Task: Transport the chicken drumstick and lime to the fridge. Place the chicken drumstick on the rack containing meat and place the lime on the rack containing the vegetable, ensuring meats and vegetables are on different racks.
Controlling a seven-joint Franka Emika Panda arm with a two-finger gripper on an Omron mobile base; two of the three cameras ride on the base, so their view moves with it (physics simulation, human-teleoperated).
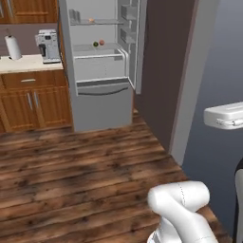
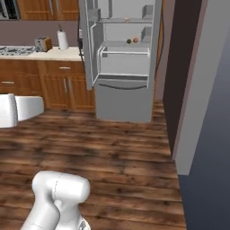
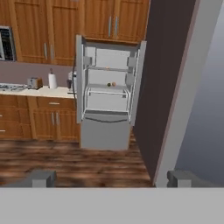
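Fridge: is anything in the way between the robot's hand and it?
No, nothing visible is. The fridge stands open, straight ahead of the open hand across the wood floor. The dark wall stands off to the side.

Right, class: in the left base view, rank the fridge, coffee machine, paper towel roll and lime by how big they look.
1. fridge
2. coffee machine
3. paper towel roll, slightly smaller than the coffee machine
4. lime, tiny at this distance
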